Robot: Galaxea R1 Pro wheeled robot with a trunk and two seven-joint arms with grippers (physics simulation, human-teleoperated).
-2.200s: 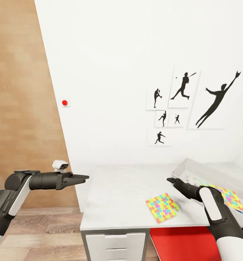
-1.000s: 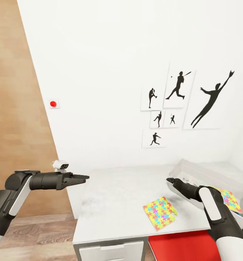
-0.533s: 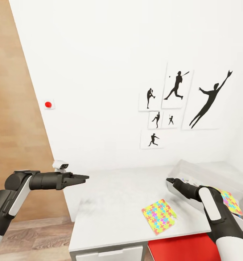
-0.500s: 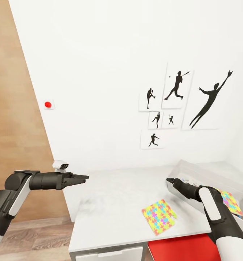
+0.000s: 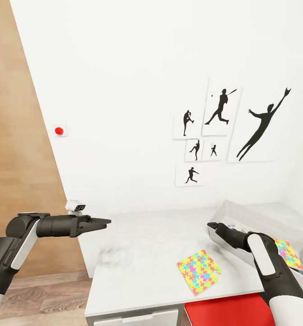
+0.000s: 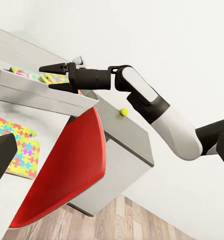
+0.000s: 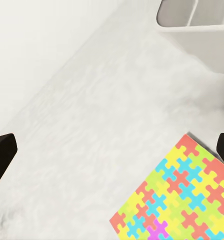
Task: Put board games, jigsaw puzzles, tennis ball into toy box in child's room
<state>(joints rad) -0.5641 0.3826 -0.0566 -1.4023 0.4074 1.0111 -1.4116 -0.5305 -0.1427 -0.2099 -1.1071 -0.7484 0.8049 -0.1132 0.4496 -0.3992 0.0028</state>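
Observation:
One jigsaw puzzle lies flat on the light grey table, just below my right gripper, which is open and empty. A second jigsaw puzzle rests inside the toy box at the table's right end. The tennis ball sits on the dark grey wing beyond the box. My left gripper hovers open and empty off the table's left edge. More colourful flat things lie in the box; I cannot tell what they are. The bed is out of view.
A red chair is tucked under the table's front right. White drawers sit beneath the tabletop. Black sports silhouettes hang on the white wall behind. A wood-panel wall and plank floor are at the left.
The head view has swung slightly right over two seconds, shifting the wall and table leftwards. Both arms keep the same pose, and the puzzle has not moved on the table.

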